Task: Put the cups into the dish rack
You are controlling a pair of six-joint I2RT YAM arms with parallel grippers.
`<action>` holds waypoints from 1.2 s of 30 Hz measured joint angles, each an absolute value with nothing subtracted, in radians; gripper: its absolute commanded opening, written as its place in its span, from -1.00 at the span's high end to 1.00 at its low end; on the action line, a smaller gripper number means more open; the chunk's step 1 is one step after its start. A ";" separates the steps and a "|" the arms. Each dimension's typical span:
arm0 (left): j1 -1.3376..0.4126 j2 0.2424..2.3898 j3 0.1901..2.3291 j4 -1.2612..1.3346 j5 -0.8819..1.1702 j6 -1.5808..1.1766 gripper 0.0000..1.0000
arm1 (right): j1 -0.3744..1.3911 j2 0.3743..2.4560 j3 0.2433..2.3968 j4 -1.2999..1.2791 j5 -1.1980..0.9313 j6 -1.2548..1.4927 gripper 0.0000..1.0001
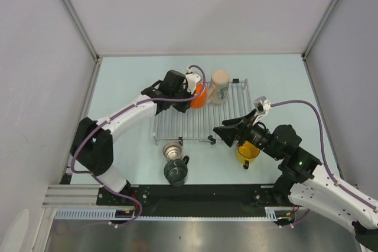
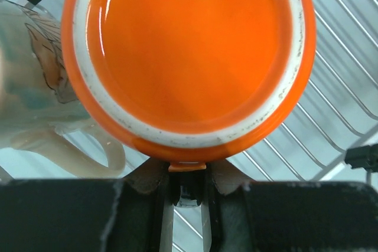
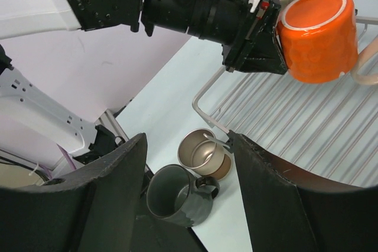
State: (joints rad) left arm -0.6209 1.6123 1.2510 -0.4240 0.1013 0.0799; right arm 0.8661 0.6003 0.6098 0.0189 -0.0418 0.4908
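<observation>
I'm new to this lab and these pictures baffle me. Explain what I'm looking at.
Two robot arms are bolted to a table. One picture looks down from above; the other two come from cameras on the left and right wrists. The left end effector is shut on an orange mug at the wire rack, beside a cream mug. The right end effector is open, over a yellow mug. A steel mug and a dark mug stand on the table near the rack.

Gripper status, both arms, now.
Left gripper: closed on the orange mug, at its handle.
Right gripper: open, holding nothing.
</observation>
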 measured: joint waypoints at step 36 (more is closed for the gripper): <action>-0.633 1.847 1.423 -0.350 -0.064 0.115 0.99 | 0.785 0.542 0.471 0.059 -0.147 0.466 -0.22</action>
State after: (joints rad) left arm -0.6331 1.8473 1.4235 -0.3496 -0.0635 0.1146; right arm 0.7853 0.5415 0.4709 0.0586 -0.1467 0.4664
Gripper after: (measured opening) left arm 0.214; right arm 0.616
